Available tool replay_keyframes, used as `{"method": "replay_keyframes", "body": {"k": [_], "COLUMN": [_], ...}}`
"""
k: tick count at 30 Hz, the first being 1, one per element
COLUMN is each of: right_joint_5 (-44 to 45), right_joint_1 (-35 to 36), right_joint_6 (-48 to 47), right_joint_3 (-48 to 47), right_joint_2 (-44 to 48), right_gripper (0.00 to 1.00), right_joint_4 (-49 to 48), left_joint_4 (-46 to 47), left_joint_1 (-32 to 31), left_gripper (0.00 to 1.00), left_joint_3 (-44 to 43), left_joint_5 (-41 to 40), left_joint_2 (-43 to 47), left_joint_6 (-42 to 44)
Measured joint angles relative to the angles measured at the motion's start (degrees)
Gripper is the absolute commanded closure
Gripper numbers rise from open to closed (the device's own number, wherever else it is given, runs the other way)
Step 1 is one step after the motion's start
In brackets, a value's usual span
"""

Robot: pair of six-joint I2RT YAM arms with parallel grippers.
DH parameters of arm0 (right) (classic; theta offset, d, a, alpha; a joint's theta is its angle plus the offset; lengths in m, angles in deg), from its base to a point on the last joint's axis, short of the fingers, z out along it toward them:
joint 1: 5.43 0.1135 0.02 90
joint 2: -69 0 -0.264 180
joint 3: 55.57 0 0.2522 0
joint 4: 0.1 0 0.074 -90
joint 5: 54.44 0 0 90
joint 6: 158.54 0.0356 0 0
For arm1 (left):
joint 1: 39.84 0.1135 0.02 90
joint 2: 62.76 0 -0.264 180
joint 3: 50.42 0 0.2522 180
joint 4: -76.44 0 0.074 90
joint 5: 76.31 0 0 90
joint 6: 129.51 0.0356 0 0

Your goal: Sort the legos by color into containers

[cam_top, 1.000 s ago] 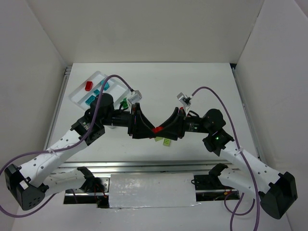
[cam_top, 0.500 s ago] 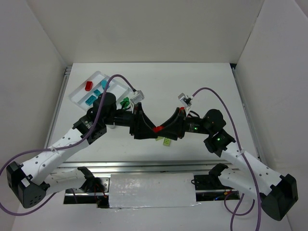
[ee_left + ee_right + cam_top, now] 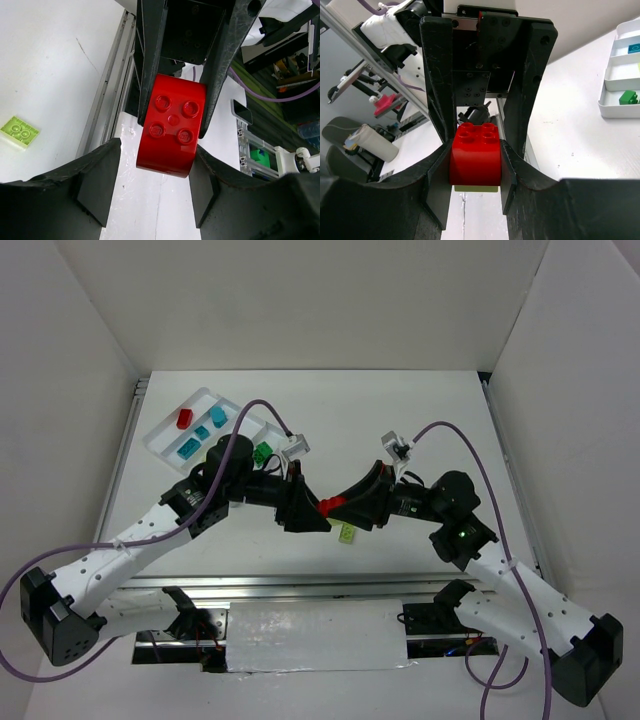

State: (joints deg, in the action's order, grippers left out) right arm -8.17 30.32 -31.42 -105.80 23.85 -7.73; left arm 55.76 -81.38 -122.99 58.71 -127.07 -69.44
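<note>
White tabletop (image 3: 400, 410) w/ white walls round it; both arms meet nr the centre. Red brick (image 3: 327, 507) is held up off the table btwn the two grippers. It's clearly longer than wide, its 2x2 studs facing the left wrist cam. Right gripper (image 3: 476, 167) is clamped on it, one finger pressed to each side. Left gripper (image 3: 152, 155) is spread wide and straddles the brick w/out pinching; can't tell if one pad grazes it. Looks like a right-to-left handover, not yet made.

Key relation: tray (image 3: 158, 437) sits approx 10 o'clock from the brick, on the left arm's side, so left is the nearer arm for the drop. Compartments run approx 1–7 o'clock. A red lego (image 3: 184, 419) lies in the outermost one at the 10 o'clock edge, teal ones (image 3: 202, 432) next to it, a green one (image 3: 262, 452) twd the 4 o'clock side. Pale yellow-green brick (image 3: 346, 534) lies on the table approx 5 o'clock of the held brick, near it.

Left likely has to close on the free faces before right lets go, else it drops. No brand or writing legible.
</note>
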Motion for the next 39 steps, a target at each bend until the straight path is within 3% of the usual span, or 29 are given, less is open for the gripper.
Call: {"method": "replay_keyframes", "body": {"k": [4, 13, 16, 21, 27, 28, 29, 30, 36, 38, 39], "right_joint_5": [-0.1, -0.7, -0.7, -0.8, -1.8, -2.1, -2.6, -3.7, -9.3, -10.3, -10.7], "right_joint_1": [0.0, 0.0, 0.0, 0.0, 0.0, 0.0, -0.2, -0.4, -0.9, -1.1, -1.1], "right_joint_6": [-1.0, -3.8, -4.8, -5.2, -5.0, -5.0, -5.0, -4.9, -3.9, -3.8, -3.8], "right_joint_3": [-0.3, -1.9, -2.5, -2.6, -2.6, -2.6, -2.6, -2.8, -3.6, -3.6, -3.6], "right_joint_2": [-0.1, -1.2, -1.2, -1.1, -1.0, -1.0, -1.1, -1.5, -4.4, -4.5, -4.5], "right_gripper": [1.00, 1.00, 1.00, 1.00, 1.00, 0.86, 0.69, 0.43, 0.40, 0.42, 0.48], "right_joint_4": [1.0, 4.5, 6.1, 6.6, 6.5, 6.4, 6.4, 6.3, 4.9, 4.7, 4.7], "left_joint_4": [-0.5, -2.4, -3.0, -3.5, -3.5, -3.5, -3.5, -3.5, -3.0, -2.8, -2.5], "left_joint_1": [0.0, 0.0, 0.0, 0.0, 0.0, 0.0, 0.0, 0.0, 0.1, 0.1, 0.1], "left_gripper": [0.27, 0.28, 0.35, 0.58, 0.76, 0.84, 0.99, 1.00, 1.00, 1.00, 1.00], "left_joint_3": [0.0, -1.4, -2.0, -2.3, -2.3, -2.3, -2.3, -2.3, -2.3, -2.3, -2.3], "left_joint_5": [-0.2, -1.6, -2.1, -2.0, -1.3, -1.1, -1.0, -0.8, -0.6, -0.5, -0.5], "left_joint_2": [0.0, 0.3, 0.8, 1.4, 1.4, 1.4, 1.4, 1.4, 1.8, 2.1, 2.2], "left_joint_6": [0.1, 1.5, 1.9, 3.3, 3.8, 3.9, 4.0, 4.0, 4.0, 4.0, 4.0]}}
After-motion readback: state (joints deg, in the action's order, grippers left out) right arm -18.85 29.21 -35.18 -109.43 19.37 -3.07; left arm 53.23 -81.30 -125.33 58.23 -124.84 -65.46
